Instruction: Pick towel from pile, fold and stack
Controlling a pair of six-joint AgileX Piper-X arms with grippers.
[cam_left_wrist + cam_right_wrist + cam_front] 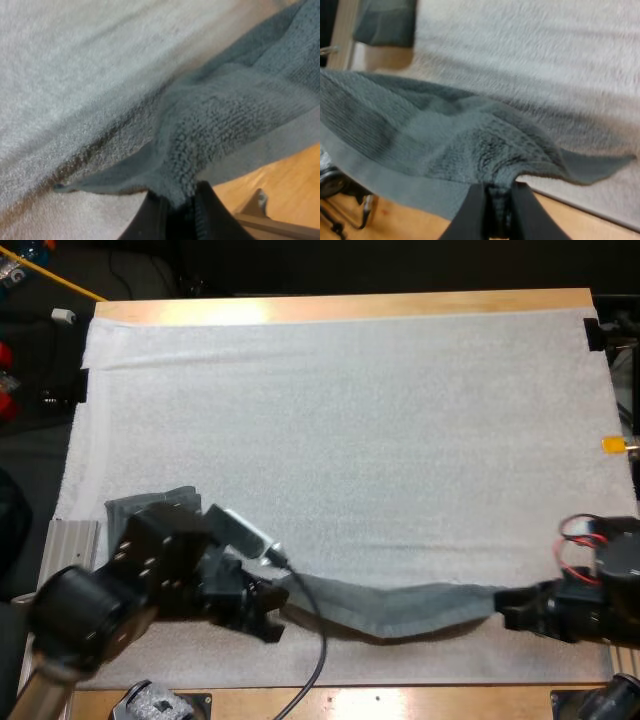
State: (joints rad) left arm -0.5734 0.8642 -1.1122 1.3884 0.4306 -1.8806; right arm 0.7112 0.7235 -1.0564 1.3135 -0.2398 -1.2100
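A dark grey-green towel (400, 610) is stretched along the near edge of the white mat (350, 440), dipping slightly in the middle. The left gripper (177, 207) pinches its left end, fingers pressed on the cloth from both sides, and the right gripper (495, 192) pinches the right end likewise. At the mat's left side, partly hidden by the left arm, lies what looks like a folded stack (160, 508).

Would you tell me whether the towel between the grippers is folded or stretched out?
Stretched out: left gripper and right gripper pinch its ends; the towel sags between.
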